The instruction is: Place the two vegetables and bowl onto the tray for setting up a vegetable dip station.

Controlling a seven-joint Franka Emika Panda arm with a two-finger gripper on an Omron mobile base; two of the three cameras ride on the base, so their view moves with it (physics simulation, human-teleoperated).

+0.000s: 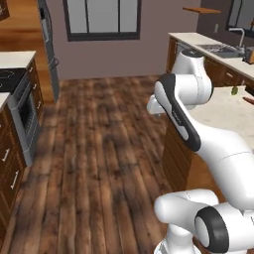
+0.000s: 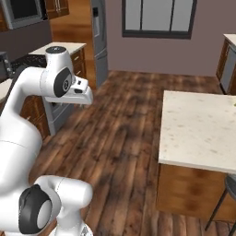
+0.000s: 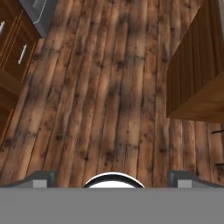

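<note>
Tool (image 3: 112, 178): jaws wide apart, holding nothing, pointing down at the wood plank floor (image 3: 100, 87) beside the island's brown side panel (image 3: 197, 74).
Arm (image 1: 183, 99): raised and folded over the floor, beside the island.
Island surface (image 2: 198, 129): pale speckled top.
Dark-green vegetable (image 1: 234, 91): small, on the surface's far part.
Red vegetable (image 1: 248, 100): just beside it, at the picture's edge.
Sink (image 1: 218, 48): on the far counter.
</note>
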